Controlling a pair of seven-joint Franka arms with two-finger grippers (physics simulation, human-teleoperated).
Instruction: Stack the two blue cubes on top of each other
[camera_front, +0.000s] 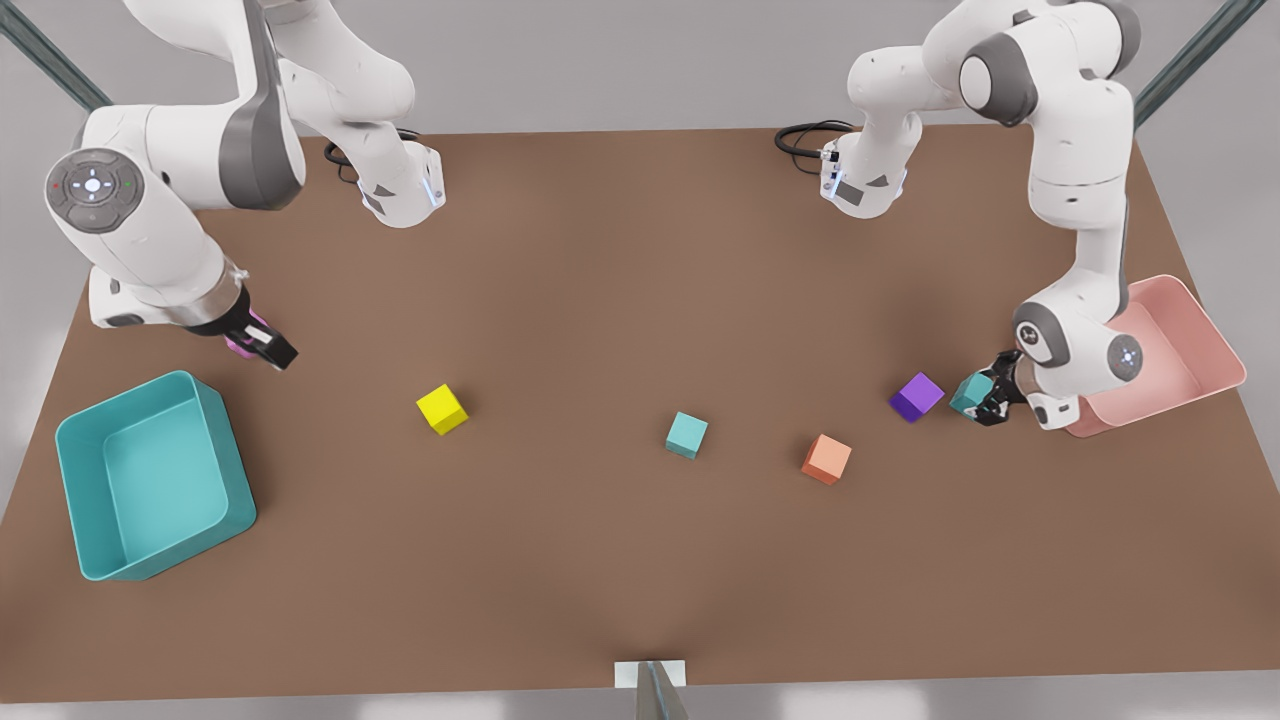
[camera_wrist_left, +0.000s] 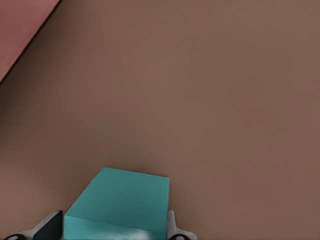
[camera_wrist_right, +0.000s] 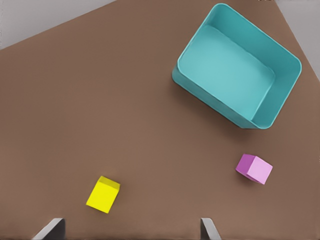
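One blue cube (camera_front: 971, 392) sits clamped in the left gripper (camera_front: 985, 400), at three o'clock on the table (camera_front: 600, 300) beside the pink bin (camera_front: 1180, 350); the other blue cube (camera_front: 686, 435) waits near centre. Next, seemingly: carry and lower squarely (right gripper (camera_front: 262, 345) idles at nine, fingers (camera_wrist_right: 50, 230) wide).
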